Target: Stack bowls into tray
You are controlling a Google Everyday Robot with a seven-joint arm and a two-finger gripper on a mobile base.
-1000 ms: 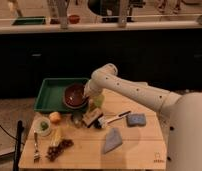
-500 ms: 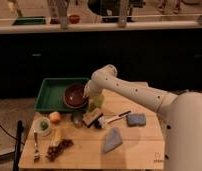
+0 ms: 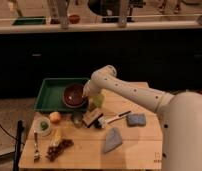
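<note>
One tray (image 3: 44, 97) sits on the tabletop (image 3: 139, 150), and one bowl (image 3: 73, 95) shows inside it; whether it is a single bowl or several nested cannot be told. One end effector (image 3: 85, 94) hangs at the bowl's right rim, over the tray. Elsewhere on the tabletop there are one cup (image 3: 98, 100), one white dish (image 3: 43, 126), one orange fruit (image 3: 55, 117), one sponge (image 3: 136, 119), one cloth (image 3: 113, 140) and one white-handled tool (image 3: 114, 118). One counter tray (image 3: 29, 21) lies far behind, making two trays altogether.
</note>
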